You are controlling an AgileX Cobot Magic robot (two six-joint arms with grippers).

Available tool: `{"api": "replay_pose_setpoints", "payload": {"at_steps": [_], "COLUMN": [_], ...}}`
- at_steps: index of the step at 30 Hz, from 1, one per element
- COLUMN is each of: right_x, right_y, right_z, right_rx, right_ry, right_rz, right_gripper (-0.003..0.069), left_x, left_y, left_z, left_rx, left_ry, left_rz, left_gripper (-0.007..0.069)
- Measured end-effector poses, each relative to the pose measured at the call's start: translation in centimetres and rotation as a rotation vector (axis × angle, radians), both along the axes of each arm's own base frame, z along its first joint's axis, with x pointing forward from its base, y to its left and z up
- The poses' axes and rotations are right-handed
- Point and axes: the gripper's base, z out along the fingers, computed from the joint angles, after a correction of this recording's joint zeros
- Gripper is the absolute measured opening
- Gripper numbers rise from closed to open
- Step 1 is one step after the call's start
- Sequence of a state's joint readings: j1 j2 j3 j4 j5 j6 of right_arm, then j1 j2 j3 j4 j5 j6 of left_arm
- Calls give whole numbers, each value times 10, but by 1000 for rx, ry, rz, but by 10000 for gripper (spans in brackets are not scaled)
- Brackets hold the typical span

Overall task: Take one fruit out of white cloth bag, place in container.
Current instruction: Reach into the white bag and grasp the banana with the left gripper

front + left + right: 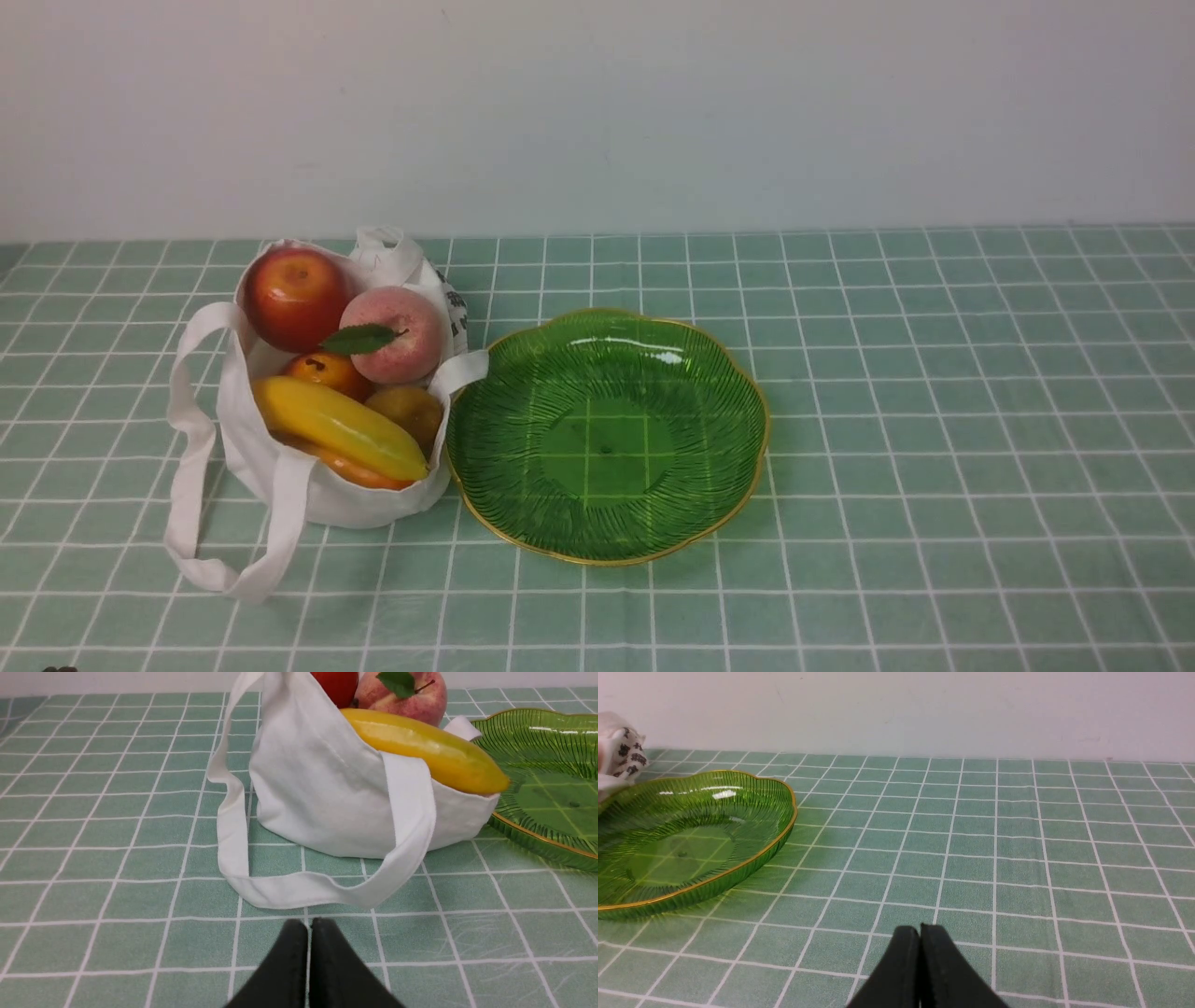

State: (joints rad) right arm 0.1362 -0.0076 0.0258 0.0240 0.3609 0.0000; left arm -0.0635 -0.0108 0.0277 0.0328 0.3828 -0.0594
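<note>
- Two hazards attach to the widest thing, the green dish. It is set just beside the bag, so it could be shoved or tipped if the cloth is dragged, and it is shallow enough for a dropped fruit to roll out.
- Little support is given by the white cloth bag, which stands open-mouthed at the dish's left. It could be lifted or toppled if cloth is pinched along with the fruit, and the loose handle loop in front could be snagged.
- Slipping is invited by the smooth banana, which lies across the bag's mouth on top of the other fruit, one end towards the dish.
- Spilling of the red apple and the peach piled behind could be caused by a rough pull.
- Both grippers are seen clenched and empty, the left gripper near the handle loop and the right gripper over bare cloth beside the dish. If the jaws are not opened first, the banana would only be pushed.
</note>
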Motion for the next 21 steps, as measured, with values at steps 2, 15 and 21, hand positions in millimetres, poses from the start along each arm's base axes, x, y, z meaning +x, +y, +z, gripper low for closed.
{"api": "replay_pose_setpoints", "payload": {"at_steps": [2, 15, 21], "right_x": [0, 0, 0], "right_y": [0, 0, 0], "right_z": [0, 0, 0], "right_rx": [0, 0, 0], "right_ry": [0, 0, 0], "right_rz": [0, 0, 0], "right_gripper": [-15, -15, -15], "left_x": [0, 0, -2], "left_y": [0, -4, -19], "left_z": [0, 0, 5], "left_rx": [0, -187, -854], "left_ry": [0, 13, 84], "left_rz": [0, 13, 49], "left_gripper": [-8, -8, -8]}}
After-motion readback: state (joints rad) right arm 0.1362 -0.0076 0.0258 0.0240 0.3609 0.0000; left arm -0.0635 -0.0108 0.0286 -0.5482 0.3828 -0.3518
